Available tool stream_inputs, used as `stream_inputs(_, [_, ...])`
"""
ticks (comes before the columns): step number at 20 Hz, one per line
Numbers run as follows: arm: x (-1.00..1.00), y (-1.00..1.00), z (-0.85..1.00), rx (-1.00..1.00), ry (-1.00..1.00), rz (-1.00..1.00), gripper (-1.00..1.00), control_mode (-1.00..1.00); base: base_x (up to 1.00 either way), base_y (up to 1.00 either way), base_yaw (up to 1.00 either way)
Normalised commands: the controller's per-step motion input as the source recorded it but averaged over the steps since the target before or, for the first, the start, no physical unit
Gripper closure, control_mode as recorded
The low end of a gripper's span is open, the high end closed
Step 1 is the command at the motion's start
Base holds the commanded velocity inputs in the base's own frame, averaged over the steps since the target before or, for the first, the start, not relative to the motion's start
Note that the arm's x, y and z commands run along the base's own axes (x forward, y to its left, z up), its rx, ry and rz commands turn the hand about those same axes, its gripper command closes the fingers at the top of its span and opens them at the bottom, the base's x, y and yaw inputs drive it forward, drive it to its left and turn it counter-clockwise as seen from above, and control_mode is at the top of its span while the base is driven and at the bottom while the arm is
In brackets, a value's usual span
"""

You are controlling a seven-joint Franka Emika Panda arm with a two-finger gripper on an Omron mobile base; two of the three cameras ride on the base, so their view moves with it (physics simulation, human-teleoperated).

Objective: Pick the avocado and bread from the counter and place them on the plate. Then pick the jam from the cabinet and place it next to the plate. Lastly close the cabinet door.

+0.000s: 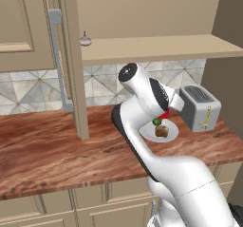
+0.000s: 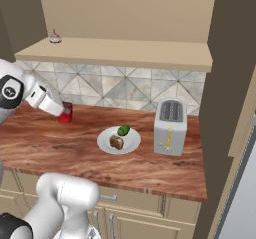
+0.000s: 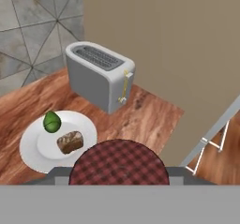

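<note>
The white plate (image 2: 104,142) lies on the counter (image 2: 55,145) with the dark-green avocado (image 2: 123,130) and the brown bread (image 2: 116,142) on it. My gripper (image 2: 62,111) is shut on the red jam (image 2: 66,112), held low over the counter to the plate's left; I cannot tell whether it touches the wood. In the hand view the jam's checked red lid (image 3: 118,162) sits between my hidden fingertips, with the plate (image 3: 31,149), avocado (image 3: 52,122) and bread (image 3: 70,142) beyond it. From the left base, a red sliver of jam (image 1: 164,114) shows behind my arm, above the plate (image 1: 173,131).
A grey toaster (image 2: 170,125) stands right of the plate. The cabinet door (image 1: 72,60) hangs open, edge-on, with its grey bar handle (image 1: 56,55). A garlic bulb (image 1: 85,41) sits on the beige shelf (image 1: 156,48). A tall dark panel closes the counter's right end.
</note>
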Motion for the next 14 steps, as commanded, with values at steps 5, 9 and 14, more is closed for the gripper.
stream_inputs(5, [0.02,0.00,-0.41,0.00,-0.02,0.00,1.00,-1.00,0.00,0.00,0.00])
stream_inputs(9, [0.15,0.06,-0.30,0.00,0.00,-0.05,1.00,-1.00,0.00,0.00,0.00])
stream_inputs(14, [0.35,0.27,-0.23,0.00,0.00,-0.12,1.00,-1.00,0.00,0.00,0.00])
